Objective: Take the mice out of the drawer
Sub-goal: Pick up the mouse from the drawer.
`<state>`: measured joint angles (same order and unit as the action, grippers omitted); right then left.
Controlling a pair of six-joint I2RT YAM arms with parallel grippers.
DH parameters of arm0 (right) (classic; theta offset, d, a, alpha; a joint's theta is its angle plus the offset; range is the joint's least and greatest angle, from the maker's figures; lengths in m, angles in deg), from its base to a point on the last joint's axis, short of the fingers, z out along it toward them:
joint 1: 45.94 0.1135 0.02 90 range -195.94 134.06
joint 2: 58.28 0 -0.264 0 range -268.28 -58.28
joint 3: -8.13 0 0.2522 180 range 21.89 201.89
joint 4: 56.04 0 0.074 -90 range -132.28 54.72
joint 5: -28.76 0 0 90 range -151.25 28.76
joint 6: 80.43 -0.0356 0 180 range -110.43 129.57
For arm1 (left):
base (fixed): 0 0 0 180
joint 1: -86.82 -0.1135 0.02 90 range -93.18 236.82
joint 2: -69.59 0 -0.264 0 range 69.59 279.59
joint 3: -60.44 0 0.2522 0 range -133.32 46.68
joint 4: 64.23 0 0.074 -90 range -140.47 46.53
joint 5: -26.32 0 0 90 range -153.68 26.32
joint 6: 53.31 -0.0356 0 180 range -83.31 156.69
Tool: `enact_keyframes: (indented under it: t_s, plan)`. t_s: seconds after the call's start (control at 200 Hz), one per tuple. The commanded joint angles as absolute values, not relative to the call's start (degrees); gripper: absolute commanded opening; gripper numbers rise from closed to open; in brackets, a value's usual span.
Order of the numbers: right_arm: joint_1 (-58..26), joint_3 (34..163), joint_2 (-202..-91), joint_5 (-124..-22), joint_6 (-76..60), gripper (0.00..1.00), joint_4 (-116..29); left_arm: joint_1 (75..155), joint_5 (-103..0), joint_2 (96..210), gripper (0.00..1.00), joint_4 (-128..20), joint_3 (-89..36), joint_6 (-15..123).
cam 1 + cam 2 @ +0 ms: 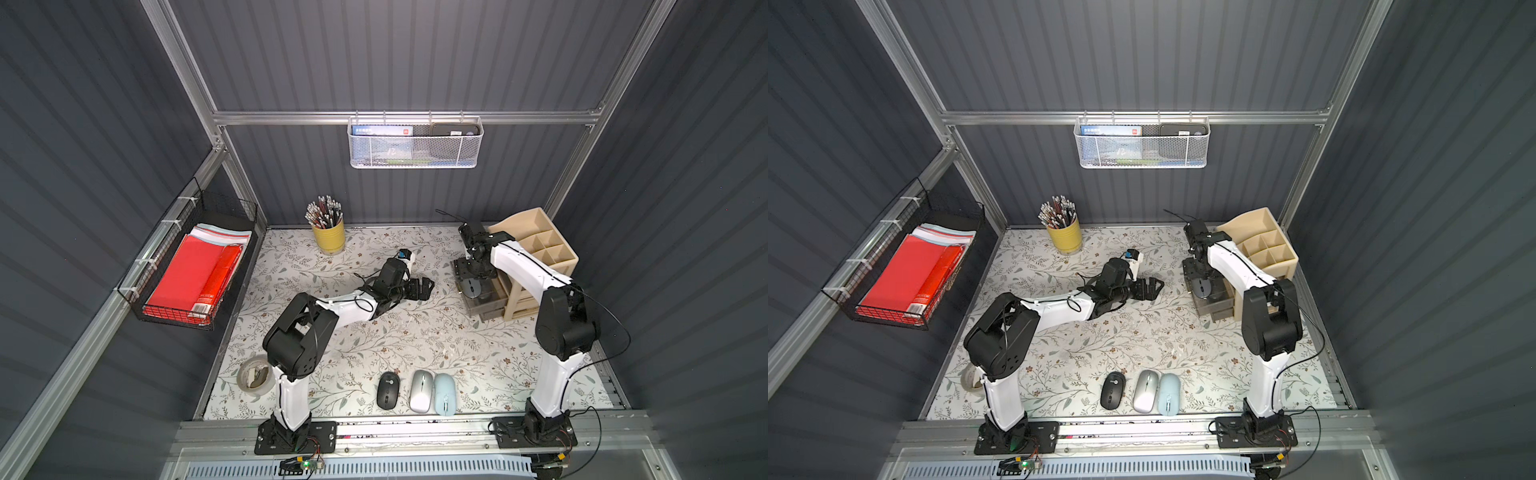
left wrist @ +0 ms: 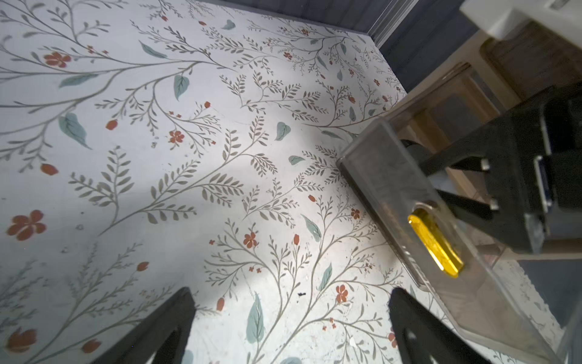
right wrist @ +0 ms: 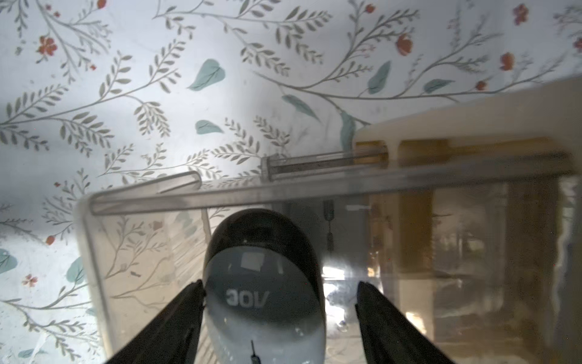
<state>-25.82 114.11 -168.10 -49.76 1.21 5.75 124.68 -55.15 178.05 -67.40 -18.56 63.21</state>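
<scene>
Dark grey mouse with white letters on its back lies in the clear drawer. The drawer is pulled out toward the left from the beige organizer at the far right of the table. The right claw hangs over it, pointing down into the drawer.

In the right wrist view the dark grey mouse sits between the two fingers of the right claw. The jaws are parted: one finger is just beside the mouse's flank and a clear gap shows on the other side, so nothing is gripped.

The left claw hovers low over the table just left of the drawer, jaws spread wide and empty. Its wrist view shows the drawer and its yellow handle close by.

Three more mice lie side by side at the near edge, between the two arm bases: a black mouse, a silver mouse and a pale blue mouse, the last two close together.

A yellow cup of pencils stands at the far side. A roll of tape lies at the near left.
</scene>
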Motion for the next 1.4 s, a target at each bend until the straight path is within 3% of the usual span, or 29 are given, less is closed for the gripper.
enact_keyframes:
  t_s: [0.0,0.165,0.42,0.49,0.535,0.605,0.785,1.066,1.131,1.241,1.396]
  plan:
    - [-26.1,112.5,-165.0,-50.2,1.6,0.78,4.4,125.0,-57.5,175.2,0.99,-64.6,-17.3,61.2]
    - [-26.8,112.8,-165.5,-47.4,1.1,0.58,5.6,125.0,-57.3,175.7,0.99,-65.0,-17.6,61.6]
    - [-28.3,110.7,-164.3,-46.6,0.7,0.58,5.4,125.0,-57.2,175.5,0.99,-64.7,-17.2,61.2]
    - [-29.7,109.9,-163.4,-47.8,0.5,0.48,5.0,125.0,-57.2,175.4,0.99,-64.8,-17.0,61.3]
    - [-30.2,109.0,-162.5,-49.1,1.1,0.47,4.1,125.0,-57.2,175.5,0.99,-64.9,-16.8,61.3]
    - [-30.9,107.5,-161.7,-50.1,1.9,0.5,3.3,125.0,-56.9,176.1,0.99,-64.9,-17.0,61.3]
    - [-31.0,106.6,-163.1,-52.7,3.5,0.79,5.1,125.0,-56.2,177.8,0.99,-66.1,-17.3,61.8]
    - [-31.0,107.3,-165.7,-50.3,3.4,0.83,5.9,125.0,-56.1,177.9,0.99,-65.9,-17.5,61.7]
    - [-31.0,107.4,-167.0,-48.3,3.0,0.78,6.3,125.0,-56.1,177.9,0.99,-65.9,-17.4,61.7]
    - [-31.0,107.8,-167.4,-47.9,2.7,0.54,6.6,125.0,-56.1,177.9,0.99,-65.8,-17.4,61.6]
    - [-30.9,110.4,-165.1,-48.1,2.4,0.48,6.8,125.0,-56.2,178.0,0.99,-66.0,-17.4,61.7]
